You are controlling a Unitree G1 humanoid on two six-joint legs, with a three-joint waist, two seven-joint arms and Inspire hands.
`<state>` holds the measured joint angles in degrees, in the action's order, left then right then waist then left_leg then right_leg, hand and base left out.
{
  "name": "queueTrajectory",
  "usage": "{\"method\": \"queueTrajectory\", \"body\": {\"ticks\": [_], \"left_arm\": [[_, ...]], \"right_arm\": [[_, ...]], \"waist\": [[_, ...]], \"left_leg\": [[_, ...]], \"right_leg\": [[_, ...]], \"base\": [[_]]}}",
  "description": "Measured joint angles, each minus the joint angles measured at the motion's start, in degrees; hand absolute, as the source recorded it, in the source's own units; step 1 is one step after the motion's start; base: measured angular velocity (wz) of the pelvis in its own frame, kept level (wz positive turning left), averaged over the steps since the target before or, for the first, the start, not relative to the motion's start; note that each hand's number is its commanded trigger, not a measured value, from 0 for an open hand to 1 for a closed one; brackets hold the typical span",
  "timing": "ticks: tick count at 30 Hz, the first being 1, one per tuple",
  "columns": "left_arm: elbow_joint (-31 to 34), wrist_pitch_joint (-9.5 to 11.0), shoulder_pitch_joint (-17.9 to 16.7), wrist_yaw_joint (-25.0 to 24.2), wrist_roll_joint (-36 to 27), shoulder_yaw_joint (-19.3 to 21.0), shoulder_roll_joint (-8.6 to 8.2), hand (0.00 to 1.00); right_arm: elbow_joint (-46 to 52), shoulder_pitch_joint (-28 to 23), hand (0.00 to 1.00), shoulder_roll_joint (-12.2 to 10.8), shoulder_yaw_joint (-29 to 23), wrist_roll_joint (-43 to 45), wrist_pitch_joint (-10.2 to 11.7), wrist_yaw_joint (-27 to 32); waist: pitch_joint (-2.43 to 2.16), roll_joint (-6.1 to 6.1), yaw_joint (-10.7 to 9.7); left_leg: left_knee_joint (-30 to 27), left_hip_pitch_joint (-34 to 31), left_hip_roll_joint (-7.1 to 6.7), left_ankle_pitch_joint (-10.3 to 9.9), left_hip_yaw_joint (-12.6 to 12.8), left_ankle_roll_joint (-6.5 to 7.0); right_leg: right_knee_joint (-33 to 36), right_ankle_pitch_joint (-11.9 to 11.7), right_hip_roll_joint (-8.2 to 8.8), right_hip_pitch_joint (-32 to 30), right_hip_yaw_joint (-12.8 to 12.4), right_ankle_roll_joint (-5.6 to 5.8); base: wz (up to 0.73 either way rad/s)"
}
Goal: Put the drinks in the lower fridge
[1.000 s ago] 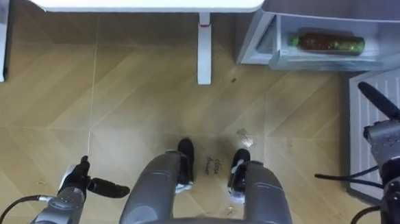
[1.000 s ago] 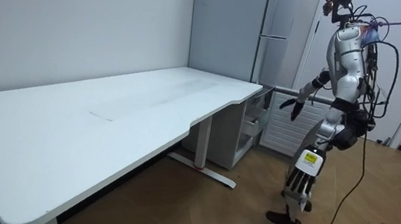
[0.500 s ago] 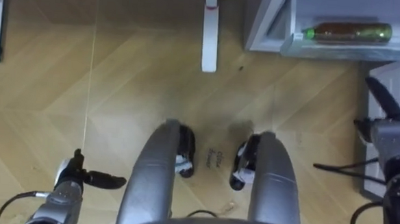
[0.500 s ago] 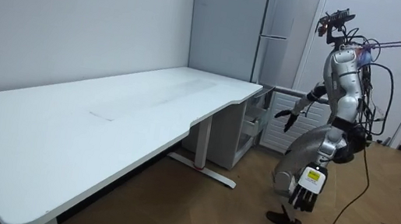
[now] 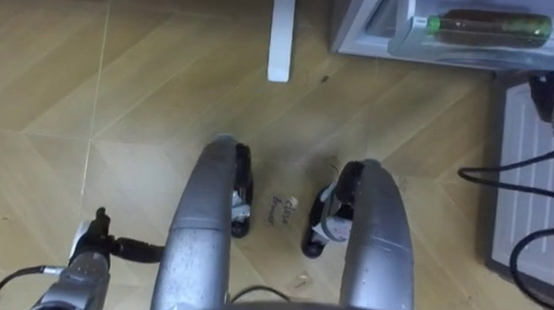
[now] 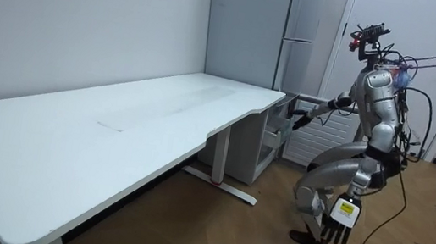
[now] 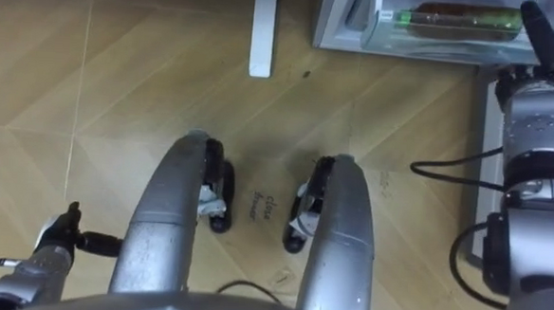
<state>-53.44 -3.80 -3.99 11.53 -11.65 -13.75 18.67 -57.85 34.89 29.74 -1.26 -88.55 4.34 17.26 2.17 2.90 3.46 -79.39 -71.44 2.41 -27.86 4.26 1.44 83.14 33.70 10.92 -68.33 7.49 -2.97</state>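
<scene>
You see one bottle (image 5: 483,25): clear plastic, brown drink, green cap. It lies on its side in open lower fridge drawer (image 5: 434,51), cap toward drawer's left end. Right hand (image 7: 538,36) beside drawer's right end, fingers straight, holding nothing. Left hand (image 6: 340,230) hangs by knee, fingers loosely spread, empty. Robot crouches before fridge.

Bottle (image 5: 491,26) lying in fridge drawer (image 5: 453,53), probably; desk leg (image 5: 281,32) to left.
</scene>
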Motion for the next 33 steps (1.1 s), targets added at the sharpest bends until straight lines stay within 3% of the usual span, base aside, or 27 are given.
{"method": "queueTrajectory", "body": {"ticks": [7,11,16,20,24,30,31,33], "left_arm": [[0.79,-0.06,-0.73,-1.27,0.11,0.32,0.45,0.00],[2.73,-0.70,-2.39,-2.20,0.05,2.12,0.63,0.00],[4.82,-1.14,-5.34,-2.24,0.00,2.50,2.82,0.00],[5.36,-1.11,-7.01,-2.30,0.00,3.39,3.79,0.00],[6.28,-1.27,-8.37,-2.31,-0.27,3.46,5.31,0.00],[10.05,-2.23,-12.75,-2.52,-0.10,3.07,5.49,0.00],[10.65,-2.28,-13.47,-2.54,-0.20,2.99,5.79,0.00],[11.49,-2.39,-14.32,-2.62,-1.27,1.99,7.05,0.00]], "right_arm": [[0.05,0.92,0.00,-0.02,0.23,0.10,0.59,1.48],[0.10,1.00,0.00,0.09,2.10,0.07,1.69,1.66],[0.09,1.83,0.00,0.18,2.46,-1.42,1.90,3.94],[0.09,2.41,0.00,0.36,3.90,-2.43,3.35,6.27],[0.06,2.37,0.00,0.36,5.18,-2.69,4.51,8.14],[-2.28,2.19,0.00,1.12,6.92,-2.68,8.18,8.97],[-2.81,2.15,0.00,1.17,7.05,-2.67,8.89,9.15],[-3.52,2.03,0.00,1.12,7.39,-3.08,9.86,9.57]], "waist": [[0.24,0.64,0.88],[0.15,1.09,1.18],[0.29,2.10,1.65],[0.29,2.11,2.83],[0.52,1.76,4.31],[0.64,1.58,7.26],[1.04,0.96,7.56],[1.16,0.64,7.95]], "left_leg": [[-0.38,-0.61,-0.05,-0.01,0.22,0.00],[-0.38,-1.36,-0.06,0.12,0.13,-0.13],[-0.40,-2.01,-0.09,0.44,-0.37,-0.40],[-0.33,-2.01,-0.19,0.58,-0.74,-0.67],[-0.21,-1.96,-1.14,1.04,-2.86,-1.55],[0.69,-2.31,-2.01,1.86,-4.01,-2.58],[0.84,-2.09,-2.29,2.09,-4.73,-2.83],[1.53,-2.05,-2.36,2.63,-5.33,-3.03]], "right_leg": [[0.62,0.09,0.43,-0.77,-0.23,-0.05],[0.73,0.12,1.06,-1.42,0.19,-0.45],[0.79,0.02,1.09,-1.73,0.77,-0.69],[0.79,0.16,1.33,-1.50,1.24,-1.09],[0.55,0.78,2.06,0.06,3.41,-2.02],[0.34,1.50,3.25,0.65,4.95,-3.16],[0.07,1.65,3.61,1.59,5.91,-3.43],[-0.46,1.78,4.07,2.28,7.14,-3.67]], "base": [[-0.01],[0.00],[0.02],[0.03],[0.20],[0.12],[0.26],[0.21]]}}
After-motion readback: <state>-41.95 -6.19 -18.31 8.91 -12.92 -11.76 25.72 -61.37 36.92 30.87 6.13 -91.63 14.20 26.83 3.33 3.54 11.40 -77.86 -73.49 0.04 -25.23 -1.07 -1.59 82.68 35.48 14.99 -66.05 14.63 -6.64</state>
